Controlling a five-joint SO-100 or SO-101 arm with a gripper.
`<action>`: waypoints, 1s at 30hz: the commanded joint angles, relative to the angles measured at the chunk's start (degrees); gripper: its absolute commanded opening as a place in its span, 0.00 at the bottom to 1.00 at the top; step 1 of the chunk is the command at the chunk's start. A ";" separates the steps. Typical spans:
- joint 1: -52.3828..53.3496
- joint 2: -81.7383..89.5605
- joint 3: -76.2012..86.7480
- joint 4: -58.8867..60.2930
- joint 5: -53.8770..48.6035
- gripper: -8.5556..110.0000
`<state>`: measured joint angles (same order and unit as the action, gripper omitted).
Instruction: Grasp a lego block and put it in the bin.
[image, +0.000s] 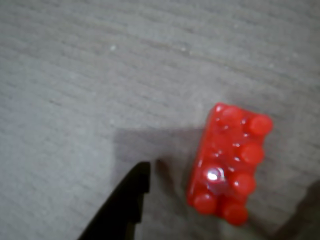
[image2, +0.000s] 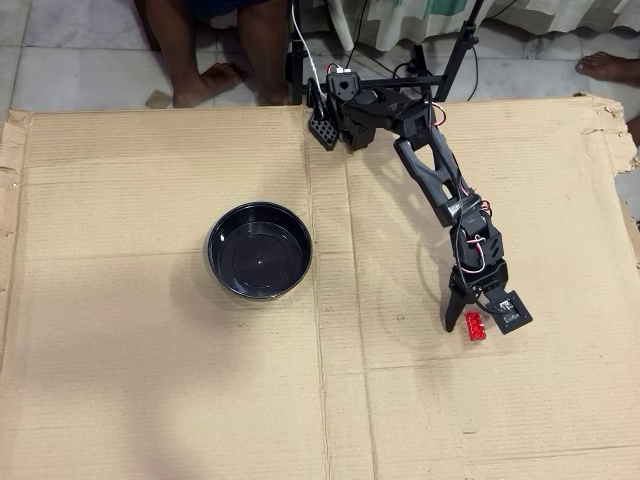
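Gripper (image2: 472, 322) spread open, straddling the brick (image2: 474, 325) without clamping it; brick lies flat on the cardboard (image2: 150, 400), studs up, well right of the bowl (image2: 222, 275) in overhead view.

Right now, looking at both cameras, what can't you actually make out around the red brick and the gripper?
- Wrist view: only one dark fingertip is clear; the other is a blur at the right edge, so the jaw gap is unknown.
- Wrist view: the lego block is blurred, so its stud edges smear.
- The bin is outside the wrist view.
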<state>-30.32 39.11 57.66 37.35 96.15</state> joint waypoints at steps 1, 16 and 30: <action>0.09 0.00 -3.52 -0.97 0.44 0.40; 0.62 -2.99 -6.42 -1.05 0.35 0.25; 0.97 -2.99 -6.06 -1.05 0.35 0.07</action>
<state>-29.44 35.51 53.17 36.91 96.24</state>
